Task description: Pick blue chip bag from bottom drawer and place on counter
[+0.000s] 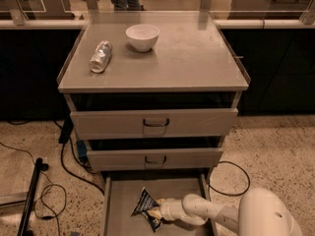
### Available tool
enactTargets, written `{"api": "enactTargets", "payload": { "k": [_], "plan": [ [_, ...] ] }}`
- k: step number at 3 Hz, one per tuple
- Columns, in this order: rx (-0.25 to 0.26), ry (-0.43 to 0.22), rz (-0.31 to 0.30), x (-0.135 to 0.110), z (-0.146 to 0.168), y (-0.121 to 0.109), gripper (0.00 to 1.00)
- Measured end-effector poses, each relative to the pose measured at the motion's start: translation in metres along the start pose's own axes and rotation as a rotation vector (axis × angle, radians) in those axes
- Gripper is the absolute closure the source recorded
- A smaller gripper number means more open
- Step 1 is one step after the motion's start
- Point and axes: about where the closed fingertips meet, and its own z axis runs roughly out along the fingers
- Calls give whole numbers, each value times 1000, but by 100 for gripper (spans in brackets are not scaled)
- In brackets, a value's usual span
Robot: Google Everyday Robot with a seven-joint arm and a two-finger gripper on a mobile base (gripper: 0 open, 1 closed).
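Observation:
The blue chip bag (146, 206) is a small dark blue foil bag with white markings, held on the floor of the open bottom drawer (123, 208). My gripper (155, 213) reaches in from the lower right on a white arm and is shut on the bag's right side, the bag tilted up to the left. The counter (187, 58) is the flat grey top of the cabinet, above and well away from the gripper.
A white bowl (142, 36) and a crushed silver can (101, 56) lying on its side are on the counter's left. Two upper drawers with loop handles (156, 123) overhang the bottom drawer. Black cables (59, 181) and a black stand leg (30, 195) lie on the floor at left.

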Motion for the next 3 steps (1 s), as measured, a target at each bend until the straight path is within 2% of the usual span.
{"api": "enactTargets", "payload": {
  "k": [1, 2, 3],
  "plan": [
    [-2, 0, 0, 0, 0, 0, 100],
    [-21, -29, -24, -13, -36, 0, 100],
    [-18, -81, -64, -31, -81, 0, 100]
  ]
}}
